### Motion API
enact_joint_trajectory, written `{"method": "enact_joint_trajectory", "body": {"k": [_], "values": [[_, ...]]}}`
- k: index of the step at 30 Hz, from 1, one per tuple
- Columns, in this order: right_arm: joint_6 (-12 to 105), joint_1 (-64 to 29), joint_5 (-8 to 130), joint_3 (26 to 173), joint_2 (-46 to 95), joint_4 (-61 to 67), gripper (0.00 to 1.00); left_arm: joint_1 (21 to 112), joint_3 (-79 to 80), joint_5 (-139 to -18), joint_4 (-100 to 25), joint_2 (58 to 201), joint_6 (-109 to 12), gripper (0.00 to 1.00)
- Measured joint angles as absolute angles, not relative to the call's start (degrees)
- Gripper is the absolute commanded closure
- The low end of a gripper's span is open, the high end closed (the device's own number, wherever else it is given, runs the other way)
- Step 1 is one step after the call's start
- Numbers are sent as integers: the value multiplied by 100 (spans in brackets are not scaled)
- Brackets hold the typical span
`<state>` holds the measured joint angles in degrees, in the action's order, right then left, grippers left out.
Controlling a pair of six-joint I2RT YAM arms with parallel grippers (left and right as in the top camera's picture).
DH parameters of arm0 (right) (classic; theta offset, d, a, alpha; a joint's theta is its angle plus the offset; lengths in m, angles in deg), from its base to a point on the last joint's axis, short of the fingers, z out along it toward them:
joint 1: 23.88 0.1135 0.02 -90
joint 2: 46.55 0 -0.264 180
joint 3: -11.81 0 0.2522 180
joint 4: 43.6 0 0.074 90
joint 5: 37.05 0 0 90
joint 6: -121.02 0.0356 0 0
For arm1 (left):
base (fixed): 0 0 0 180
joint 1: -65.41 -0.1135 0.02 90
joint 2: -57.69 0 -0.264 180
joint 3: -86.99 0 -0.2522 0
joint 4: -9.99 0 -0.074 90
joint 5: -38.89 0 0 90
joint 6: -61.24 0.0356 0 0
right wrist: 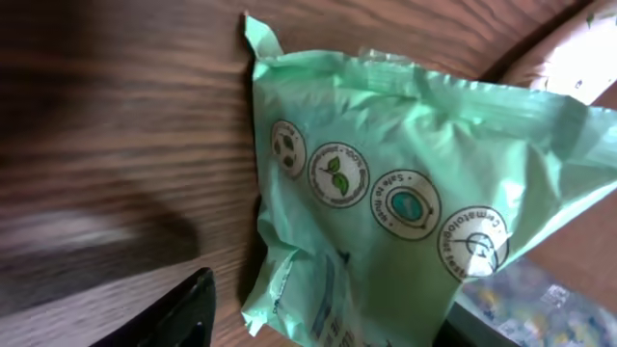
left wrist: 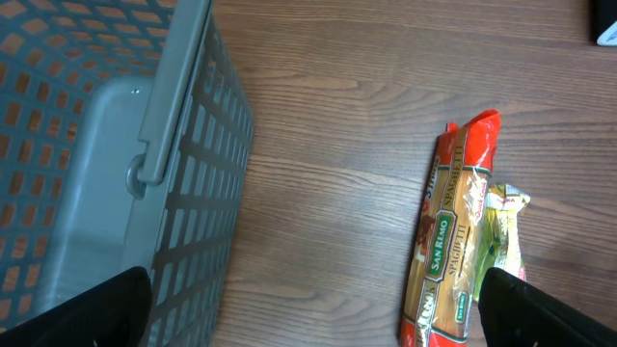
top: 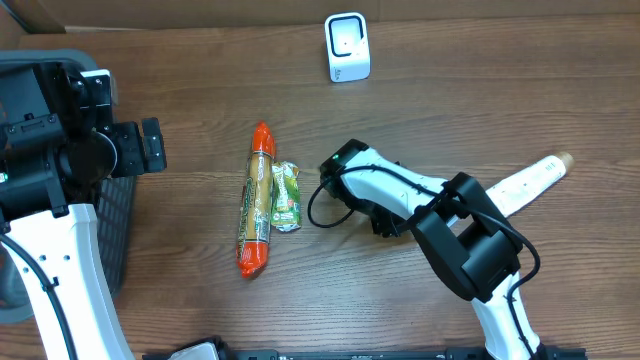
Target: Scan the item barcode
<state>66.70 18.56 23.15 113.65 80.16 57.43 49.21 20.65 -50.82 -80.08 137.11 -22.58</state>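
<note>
Wood-grain surface (top: 200, 90) carries everything. Near its middle lie a small green snack packet (top: 286, 197), flat, and a mint-green wipes pack with its face of round printed seals turned up in the right wrist view. Touching the snack packet's left side is a long orange San Remo spaghetti pack (top: 256, 200), lying parallel to it and reaching past it at both ends.

A white barcode scanner (top: 347, 47) stands upright at the far edge, well apart from all the packs.

The right gripper (right wrist: 318, 308) sits low over the wipes pack. Its jaws are spread, and the one dark finger (right wrist: 183, 308) that shows plainly is off the wipes pack's edge, so nothing is pinched. A black cable loops from that wrist down to the wood just beside the snack packet. Behind the right arm lies a white tube (top: 530, 180) with a tan cap, pointing towards the far right.

The left gripper (left wrist: 313, 313) hangs over the near left, with its fingertips spread wide and nothing between them. A grey mesh basket (left wrist: 193, 193) sits just beside it on the left, and the spaghetti pack lies off to its right.
</note>
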Motion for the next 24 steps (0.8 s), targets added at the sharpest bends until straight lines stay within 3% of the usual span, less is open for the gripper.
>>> {"method": "enact_joint_trajectory", "body": {"k": [11, 24], "values": [[6386, 1902, 2931, 11920, 8016, 5837, 41, 4921, 2065, -5082, -8008, 13711, -2260, 1], [5394, 1996, 5182, 12871, 8029, 5454, 41, 4921, 2065, -5082, -8008, 13711, -2260, 0]]}}
